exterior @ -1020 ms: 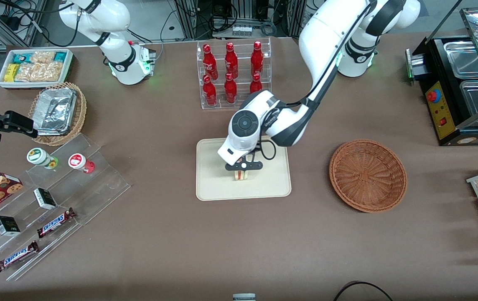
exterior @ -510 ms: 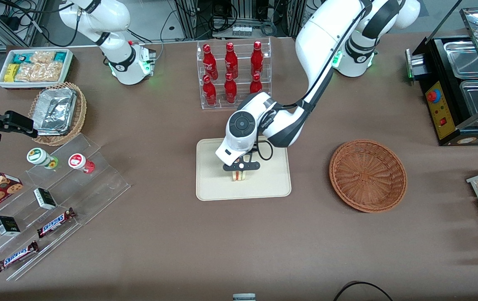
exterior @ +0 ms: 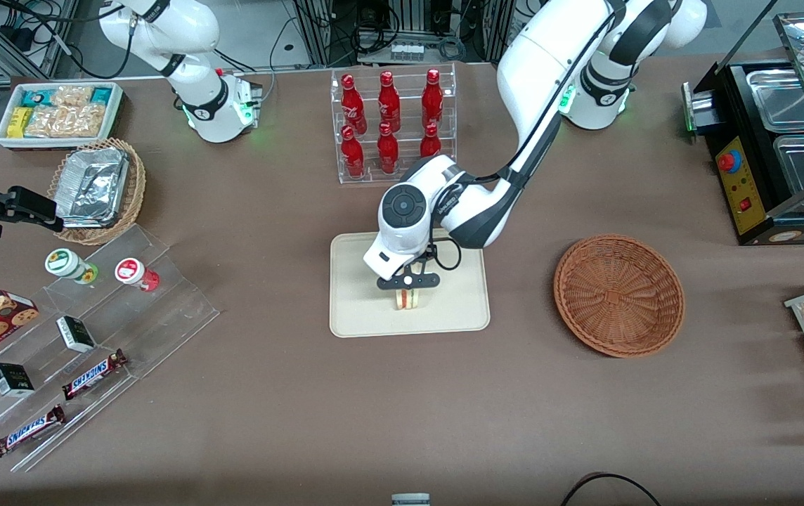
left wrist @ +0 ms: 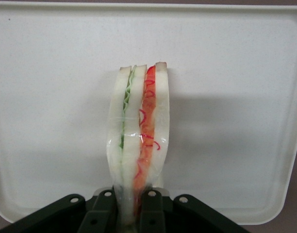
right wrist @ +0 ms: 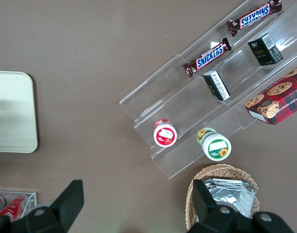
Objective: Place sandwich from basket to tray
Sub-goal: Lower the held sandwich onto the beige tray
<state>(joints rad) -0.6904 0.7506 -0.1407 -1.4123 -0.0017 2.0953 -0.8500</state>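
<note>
Over the tray (exterior: 360, 320), the sandwich (left wrist: 139, 141) is held on edge between the closed fingers of the gripper (exterior: 409, 289). Its filling layers are seen upright, just above the tray floor. The basket (exterior: 618, 294) is set well apart, toward the working arm's end of the table.

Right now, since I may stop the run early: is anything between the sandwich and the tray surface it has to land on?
Nothing visible. The gripper holds the sandwich upright directly over the tray, whose surface under it is bare. The basket sits off toward the working arm's end.
</note>
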